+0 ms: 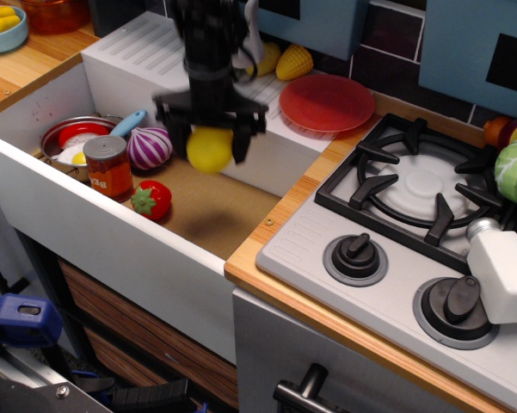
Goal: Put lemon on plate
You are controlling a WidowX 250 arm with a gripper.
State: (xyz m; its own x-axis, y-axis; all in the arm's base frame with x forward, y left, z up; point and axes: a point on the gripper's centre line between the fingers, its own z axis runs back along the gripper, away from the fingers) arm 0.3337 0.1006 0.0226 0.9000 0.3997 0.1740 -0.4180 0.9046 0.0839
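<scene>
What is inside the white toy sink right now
A purple-striped onion, a red strawberry, an orange can and a metal-rimmed dish with a blue handle. The gripper holds the yellow lemon above; the can hides part of the dish.

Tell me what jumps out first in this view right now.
The black gripper, blurred with motion, is shut on the bright yellow lemon, held in the air above the sink floor. Behind it to the right, the red plate lies bare on the counter beside the stove.

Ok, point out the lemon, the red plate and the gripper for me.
lemon (208, 150), the one camera view, on its yellow front face.
red plate (328, 101), same view, on its bare centre.
gripper (210, 138), same view, midway between the fingers, which are closed around the lemon.
</scene>
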